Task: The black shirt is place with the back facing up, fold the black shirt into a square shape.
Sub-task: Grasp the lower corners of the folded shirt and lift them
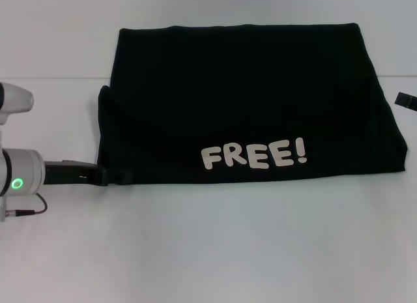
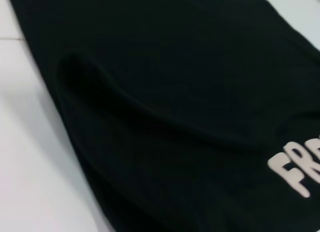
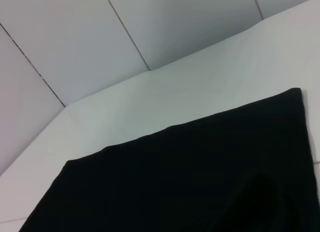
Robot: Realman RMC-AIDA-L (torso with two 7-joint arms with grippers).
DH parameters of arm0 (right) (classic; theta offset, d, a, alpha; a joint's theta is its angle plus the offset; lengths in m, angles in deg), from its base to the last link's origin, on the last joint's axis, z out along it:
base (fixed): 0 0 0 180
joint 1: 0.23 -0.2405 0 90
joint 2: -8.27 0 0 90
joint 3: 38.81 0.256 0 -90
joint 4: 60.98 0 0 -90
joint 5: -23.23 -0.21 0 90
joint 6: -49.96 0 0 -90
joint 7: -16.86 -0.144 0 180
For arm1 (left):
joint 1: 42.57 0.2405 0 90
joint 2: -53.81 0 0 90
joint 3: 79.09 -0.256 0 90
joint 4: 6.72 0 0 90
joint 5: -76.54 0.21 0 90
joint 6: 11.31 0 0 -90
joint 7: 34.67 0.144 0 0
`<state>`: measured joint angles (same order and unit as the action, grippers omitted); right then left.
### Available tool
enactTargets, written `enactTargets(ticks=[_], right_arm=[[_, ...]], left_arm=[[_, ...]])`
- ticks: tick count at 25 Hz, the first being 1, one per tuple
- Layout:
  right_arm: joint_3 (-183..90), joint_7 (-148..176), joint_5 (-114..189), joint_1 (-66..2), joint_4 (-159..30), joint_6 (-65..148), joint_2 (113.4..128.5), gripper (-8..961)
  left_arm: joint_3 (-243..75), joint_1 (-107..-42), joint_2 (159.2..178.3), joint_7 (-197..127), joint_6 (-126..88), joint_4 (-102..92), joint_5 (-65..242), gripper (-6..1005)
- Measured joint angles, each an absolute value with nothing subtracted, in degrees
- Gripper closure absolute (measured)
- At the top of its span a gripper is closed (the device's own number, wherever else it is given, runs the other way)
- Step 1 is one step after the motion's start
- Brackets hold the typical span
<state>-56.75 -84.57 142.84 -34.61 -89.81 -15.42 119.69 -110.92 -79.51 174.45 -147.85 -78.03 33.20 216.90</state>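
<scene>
We see the right gripper (image 1: 406, 100) cut off by the head view's edge; the left gripper's (image 1: 120, 177) fingertips merge with the large black cloth shirt (image 1: 247, 101).

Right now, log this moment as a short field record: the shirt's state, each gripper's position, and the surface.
garment: black shirt, partly folded into a wide rectangle, not yet square
print: white "FREE!" lettering face up near the front edge
left gripper: at the shirt's front left corner, low on the table
right gripper: only a tip visible at the right frame edge, beside the shirt
surface: white table
</scene>
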Motion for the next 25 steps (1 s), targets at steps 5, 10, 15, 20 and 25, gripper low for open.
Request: enactTargets(ticks=[5,10,15,20,25], right_arm=[[-56.75,-84.57,142.85,-34.28,-89.81,-15.52,119.68,209],[-58.92,-85.46,143.24,-33.67,-89.81,-15.43,119.14,208],[-62.57,-92.75,150.13,-33.79,-90.01,-14.3,117.52,210],[-63.29,-97.38,156.32,-35.0,-90.77,-12.77,117.66,213],[-65.39,-97.38,157.62,-36.62,-90.03,-8.96,119.41,215]], left_arm=[[-111.49,-79.41,174.34,-147.75,-77.74,33.27,216.68,476],[-111.52,-79.33,174.13,-147.73,-77.99,33.46,216.81,683],[-111.52,-79.39,174.05,-147.73,-78.24,33.46,216.85,815],[-111.52,-79.48,173.79,-147.74,-78.36,33.44,216.8,905],[-111.52,-79.81,173.5,-147.75,-78.73,33.26,216.72,973]])
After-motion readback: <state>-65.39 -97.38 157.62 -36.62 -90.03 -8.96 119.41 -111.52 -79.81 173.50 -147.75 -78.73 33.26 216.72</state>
